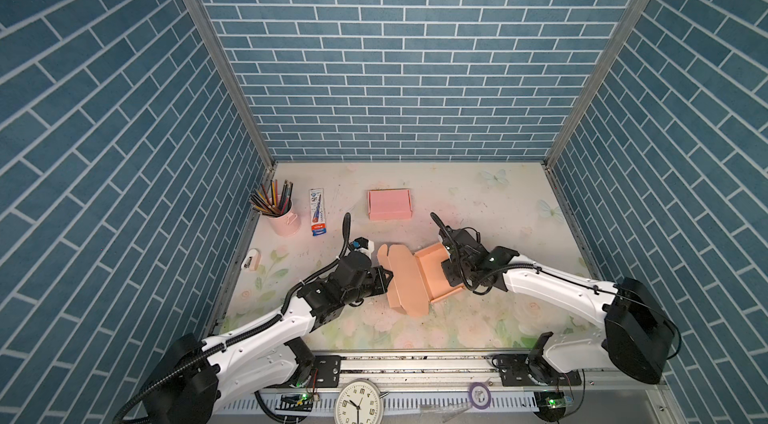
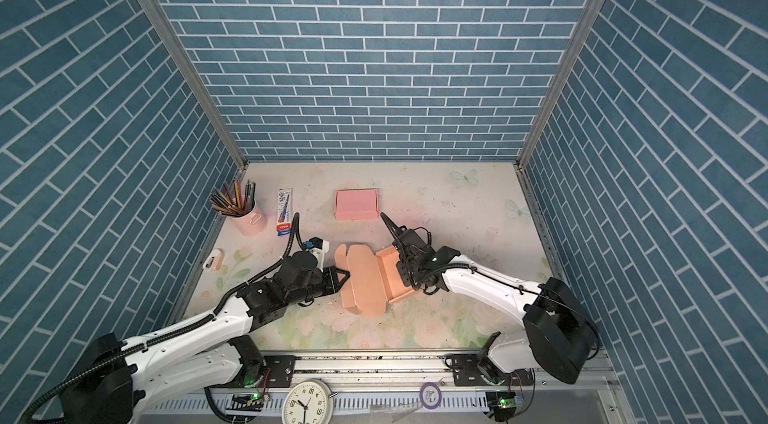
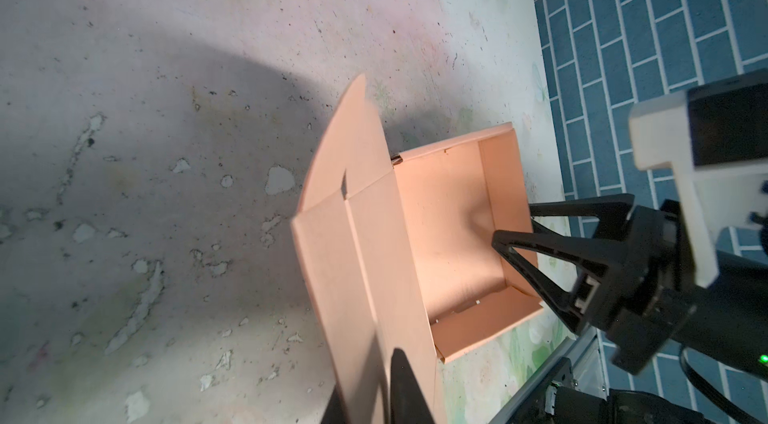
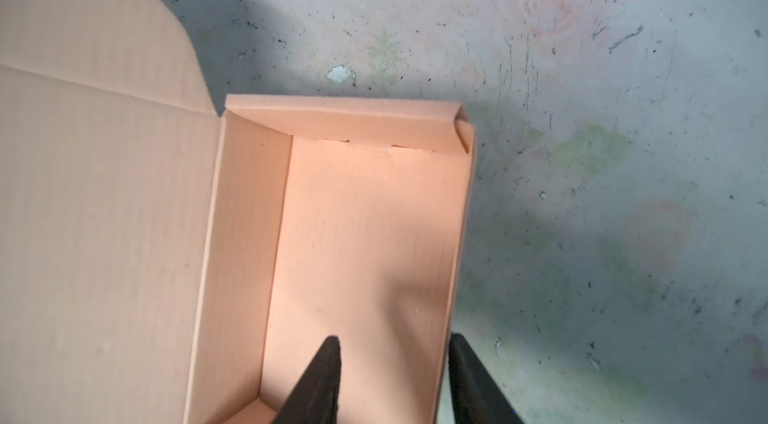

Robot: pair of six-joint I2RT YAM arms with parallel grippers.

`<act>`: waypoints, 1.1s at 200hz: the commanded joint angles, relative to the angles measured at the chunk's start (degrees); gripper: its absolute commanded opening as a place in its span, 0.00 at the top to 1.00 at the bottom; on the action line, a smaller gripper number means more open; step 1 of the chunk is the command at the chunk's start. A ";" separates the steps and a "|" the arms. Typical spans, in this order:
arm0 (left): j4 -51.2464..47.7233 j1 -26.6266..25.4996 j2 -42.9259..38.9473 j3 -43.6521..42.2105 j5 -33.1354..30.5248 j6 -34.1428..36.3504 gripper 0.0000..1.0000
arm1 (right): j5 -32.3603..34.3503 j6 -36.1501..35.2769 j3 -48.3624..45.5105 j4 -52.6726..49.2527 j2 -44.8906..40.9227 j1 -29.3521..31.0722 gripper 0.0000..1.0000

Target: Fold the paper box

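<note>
Left jaws pinch the box lid (image 1: 405, 276) — swinging it over likely comes next. Right jaws, parted, straddle a wall (image 4: 460, 234), gripping nothing.

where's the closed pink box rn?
In both top views the pink box lies flat at the back of the table, right of the pen pack, behind the open orange box.

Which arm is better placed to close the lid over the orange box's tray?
Left. The left gripper pinches the free edge of the open lid, so it can likely swing it over. The right gripper stands open astride a tray wall, away from the lid.
</note>
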 commanded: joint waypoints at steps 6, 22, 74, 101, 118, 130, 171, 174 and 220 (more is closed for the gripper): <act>0.98 -0.37 0.14 1.25 -1.56 -0.16 0.88 | 3.09 -0.04 -1.39 -0.21 -4.04 0.52 0.54; 0.87 -0.33 -0.04 1.58 -1.67 0.04 0.89 | 3.68 0.16 -2.75 -0.04 -6.06 0.65 0.54; 0.51 -0.37 -0.95 1.44 -1.91 0.54 0.93 | 3.58 0.19 -5.52 1.25 -12.42 0.98 0.54; 0.06 -0.36 -1.18 1.96 -2.08 1.01 0.95 | 1.77 -1.87 -7.03 4.60 -17.47 1.50 0.54; -0.45 -0.34 -1.35 2.39 -2.68 1.12 0.96 | -0.39 -3.51 -8.88 8.44 -21.28 1.93 0.53; -0.40 -0.31 -1.46 2.56 -2.70 1.07 0.96 | -1.14 -3.90 -10.44 11.13 -23.48 1.94 0.53; -0.22 -0.31 -1.26 3.05 -1.77 2.32 0.97 | -1.74 -3.41 -11.42 13.06 -26.71 1.91 0.51; -0.19 -0.36 -1.28 3.23 -1.59 2.53 0.97 | -1.75 -3.34 -11.41 13.04 -26.74 1.92 0.51; -3.96 -0.33 0.23 7.03 0.31 8.09 1.00 | -5.99 -4.92 -10.27 15.29 -25.33 1.91 0.50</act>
